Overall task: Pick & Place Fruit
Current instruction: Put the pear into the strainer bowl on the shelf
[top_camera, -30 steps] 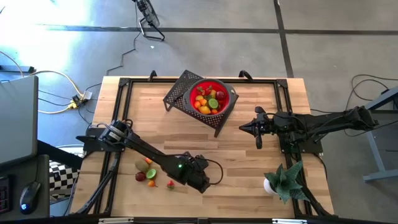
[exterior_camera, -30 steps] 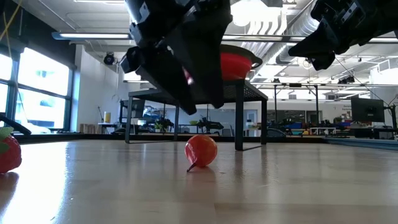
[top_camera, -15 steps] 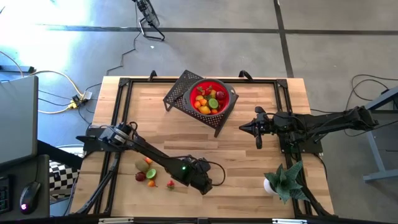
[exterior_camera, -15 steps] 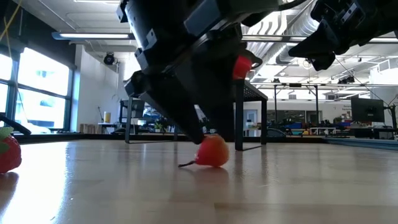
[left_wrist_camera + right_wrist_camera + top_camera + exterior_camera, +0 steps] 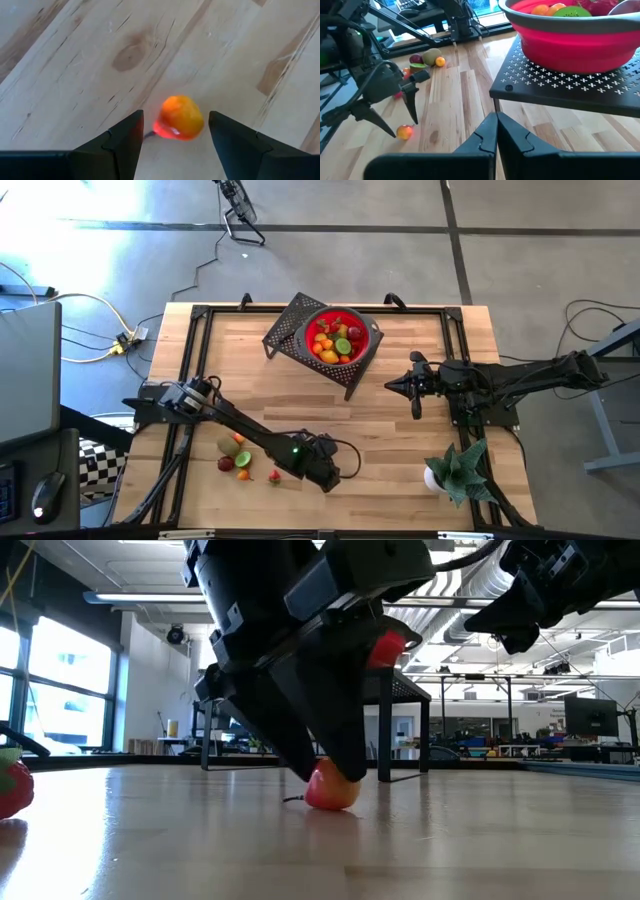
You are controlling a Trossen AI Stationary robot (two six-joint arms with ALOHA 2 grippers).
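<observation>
Red and already well stocked, the bowl (image 5: pixel 340 337) sits on a black perforated stand (image 5: pixel 292 326) at the far side of the tabletop (image 5: pixel 330 415), with a good heap of fruit inside, so much of the sorting looks done. What is left: a small orange-red fruit (image 5: pixel 180 118) lying on the wood between the parted fingers of the left claw (image 5: pixel 175 135), which straddle it without yet pinching, and a little cluster of fruit (image 5: pixel 237 455) near the left arm's side. The right claw (image 5: pixel 496 131) hangs beside the stand with its fingers pressed together, holding nothing. From above, the left claw covers the orange-red fruit completely, but several fruits in the bowl can be told apart.
</observation>
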